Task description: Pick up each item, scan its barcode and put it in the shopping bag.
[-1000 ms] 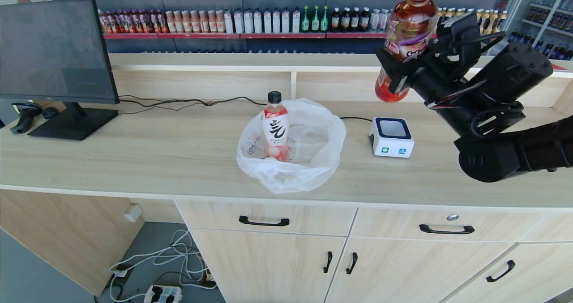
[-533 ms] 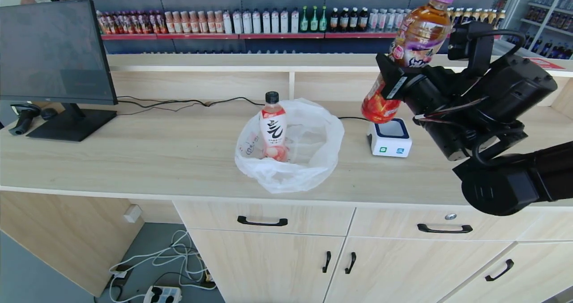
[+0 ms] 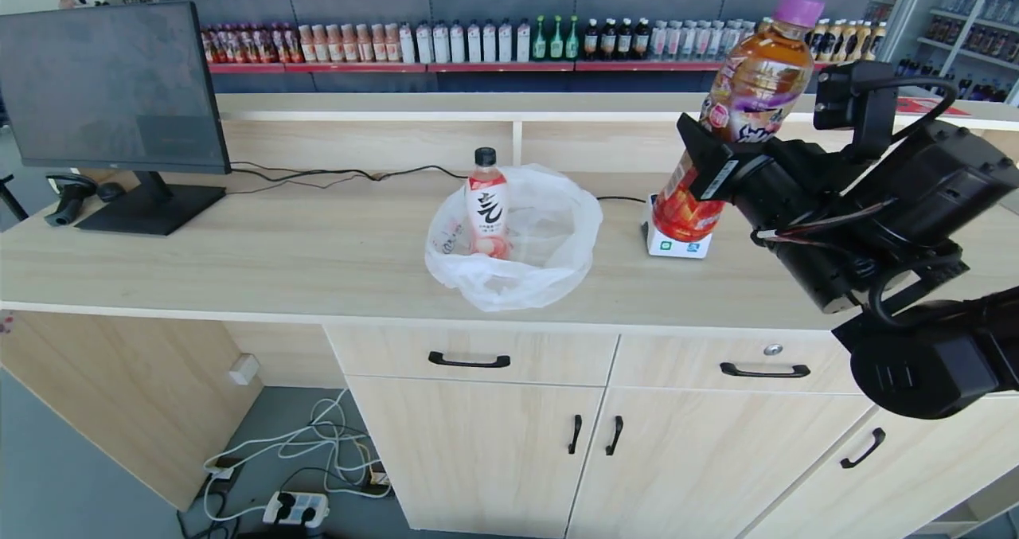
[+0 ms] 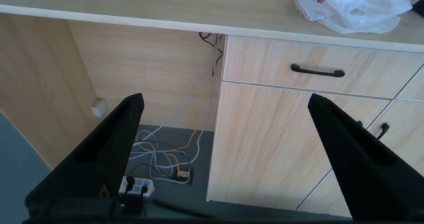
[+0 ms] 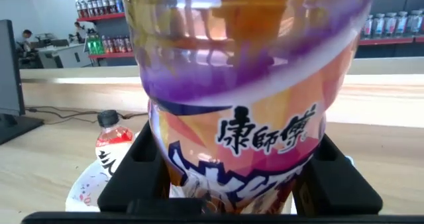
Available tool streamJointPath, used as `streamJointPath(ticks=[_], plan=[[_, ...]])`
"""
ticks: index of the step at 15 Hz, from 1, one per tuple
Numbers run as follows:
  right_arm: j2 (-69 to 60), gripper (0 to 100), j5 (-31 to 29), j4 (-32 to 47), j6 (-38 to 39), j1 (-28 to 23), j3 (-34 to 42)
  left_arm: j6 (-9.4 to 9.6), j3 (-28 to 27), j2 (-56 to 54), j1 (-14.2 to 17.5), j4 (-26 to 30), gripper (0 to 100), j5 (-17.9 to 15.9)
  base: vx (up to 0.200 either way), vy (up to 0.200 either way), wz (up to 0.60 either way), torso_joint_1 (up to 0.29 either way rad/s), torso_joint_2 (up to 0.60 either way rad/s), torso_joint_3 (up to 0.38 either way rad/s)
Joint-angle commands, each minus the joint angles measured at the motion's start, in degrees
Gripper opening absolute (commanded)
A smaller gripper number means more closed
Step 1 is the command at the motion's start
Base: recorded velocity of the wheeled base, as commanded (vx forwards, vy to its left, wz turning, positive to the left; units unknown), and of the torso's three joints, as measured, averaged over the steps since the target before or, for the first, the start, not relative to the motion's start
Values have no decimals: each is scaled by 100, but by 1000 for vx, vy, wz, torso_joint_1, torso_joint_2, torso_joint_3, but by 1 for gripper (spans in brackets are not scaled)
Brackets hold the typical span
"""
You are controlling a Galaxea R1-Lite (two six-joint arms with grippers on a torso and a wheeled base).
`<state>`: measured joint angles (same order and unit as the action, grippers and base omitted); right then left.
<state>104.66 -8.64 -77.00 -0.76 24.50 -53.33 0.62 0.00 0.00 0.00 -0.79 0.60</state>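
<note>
My right gripper (image 3: 720, 174) is shut on an amber tea bottle (image 3: 736, 117) with a purple cap and purple label, tilted, its base hanging just over the small white barcode scanner (image 3: 673, 241). Close up, the same tea bottle (image 5: 242, 98) sits between the black fingers (image 5: 142, 158). A white plastic shopping bag (image 3: 517, 244) lies open mid-counter with a pink-labelled, black-capped bottle (image 3: 487, 205) standing upright in it; that pink bottle (image 5: 114, 144) also appears beyond the tea bottle. My left gripper (image 4: 228, 158) is open, low beside the counter front, facing the cabinets.
A monitor (image 3: 111, 93) stands at the counter's left end, with cables (image 3: 318, 177) running along the back. A handheld scanner (image 3: 64, 201) rests beside it. Drawers and doors (image 3: 470, 360) front the counter; a power strip (image 3: 294, 509) lies on the floor. Stocked shelves (image 3: 493, 37) line the back.
My right arm has lowered and tilted the tea bottle, bringing its base down over the scanner. The head camera has shifted, so the whole scene sits slightly differently.
</note>
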Motion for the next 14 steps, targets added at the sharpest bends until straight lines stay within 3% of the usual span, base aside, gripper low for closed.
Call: streamJointPath(ticks=[1, 7, 8, 10, 14], plan=[[2, 0, 21, 9, 5, 11, 25, -1, 0, 0, 0, 0, 100, 2, 0, 200, 0, -12, -2, 17], [72, 0, 73, 36, 58, -86, -10, -1, 0, 0, 0, 0, 100, 2, 167, 200, 0, 4, 2, 4], [178, 0, 328, 44, 49, -104, -81, -1, 0, 0, 0, 0, 100, 2, 200, 200, 0, 7, 2, 2], [512, 0, 724, 44, 111, -297, -248, 8, 0, 0, 0, 0, 100, 2, 200, 0, 0, 2, -2, -2], [758, 0, 943, 62, 225, -631, -652, -1, 0, 0, 0, -26, 100, 2, 150, 0, 0, 10, 5, -1]])
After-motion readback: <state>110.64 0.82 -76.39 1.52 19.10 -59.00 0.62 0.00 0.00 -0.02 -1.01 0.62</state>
